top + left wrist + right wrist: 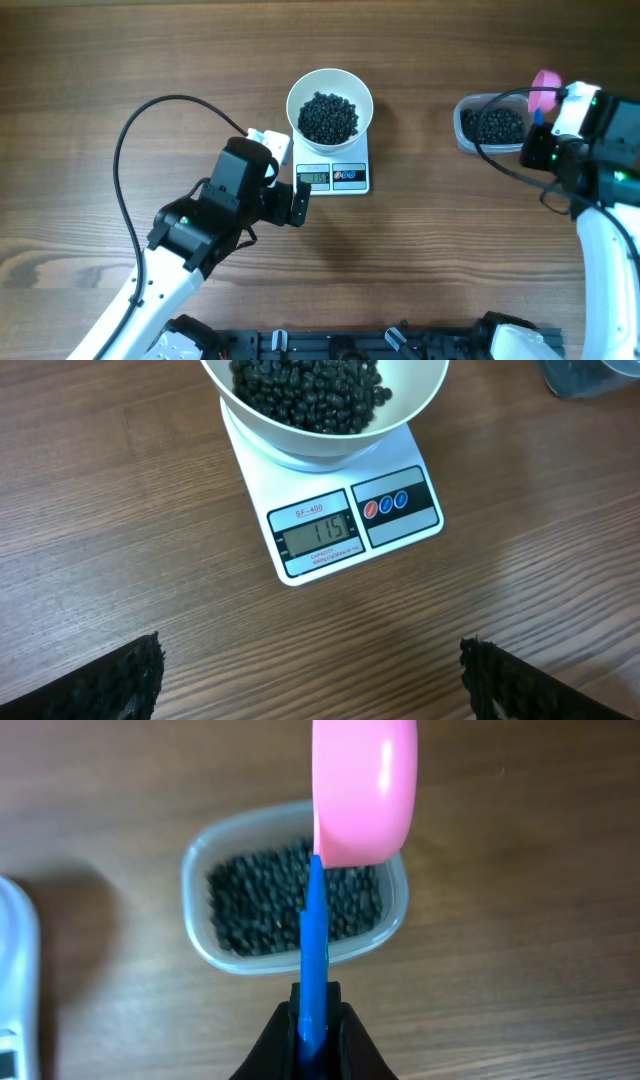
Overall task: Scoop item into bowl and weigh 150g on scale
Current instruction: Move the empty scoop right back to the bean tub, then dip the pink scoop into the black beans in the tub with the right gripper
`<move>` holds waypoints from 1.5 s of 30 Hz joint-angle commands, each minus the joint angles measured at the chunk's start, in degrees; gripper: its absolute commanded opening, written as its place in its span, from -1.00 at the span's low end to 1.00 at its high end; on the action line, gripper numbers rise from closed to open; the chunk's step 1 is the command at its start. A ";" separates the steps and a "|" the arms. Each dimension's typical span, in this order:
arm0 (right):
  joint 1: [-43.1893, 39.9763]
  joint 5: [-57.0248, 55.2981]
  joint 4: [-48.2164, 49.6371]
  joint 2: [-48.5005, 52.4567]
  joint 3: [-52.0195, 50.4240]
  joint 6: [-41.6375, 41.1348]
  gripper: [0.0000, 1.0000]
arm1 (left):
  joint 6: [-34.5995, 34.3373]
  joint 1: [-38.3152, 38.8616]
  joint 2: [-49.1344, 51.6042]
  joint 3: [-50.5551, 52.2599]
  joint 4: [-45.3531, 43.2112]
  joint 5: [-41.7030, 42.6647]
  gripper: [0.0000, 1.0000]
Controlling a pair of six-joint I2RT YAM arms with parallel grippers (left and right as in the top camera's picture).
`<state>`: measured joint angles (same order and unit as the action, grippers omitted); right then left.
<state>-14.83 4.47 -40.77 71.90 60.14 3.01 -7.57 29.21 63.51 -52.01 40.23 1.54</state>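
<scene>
On scale (335, 177): bowl (293, 108) of beads (328, 117); tub (461, 124) well apart.
Empty, wide-open left gripper (298, 203) before scale; right gripper (315, 1018) clamped on scoop (365, 790) over tub edge.

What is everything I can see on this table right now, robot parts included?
round white bowl: one, white, standing on the scale.
tiny round black beads: two heaps, black, one in the bowl, the other in the tub.
small white rectangular digital scale: one, white with grey display showing 115, mid-table.
clear rounded plastic tub: one, see-through, on the table's right side.
pink plastic scoop with blue handle: one, pink and blue, held above the tub.
wooden table: one, brown, under everything.
left gripper: one, black, open and empty, near the scale.
right gripper: one, black, shut on the scoop's handle.
</scene>
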 commanded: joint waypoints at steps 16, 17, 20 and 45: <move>-0.13 -1.42 -2.51 6.67 -0.55 9.22 -0.91 | 1.14 0.26 0.04 -0.17 -0.15 -0.33 1.00; -0.13 -1.42 -2.51 6.71 -0.90 10.08 -0.91 | 1.14 0.26 0.04 -0.17 -0.13 -0.35 1.00; -0.13 -1.44 -2.12 7.63 -1.66 12.13 -0.91 | 1.14 0.26 0.04 -0.17 -0.15 -0.33 1.00; -0.13 10.49 0.42 17.33 -1.66 11.98 -0.91 | 1.14 0.26 0.04 -0.17 -0.15 -0.33 1.00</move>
<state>-14.85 10.13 -40.29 87.46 59.11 14.28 -7.57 29.21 63.51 -52.01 40.23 1.54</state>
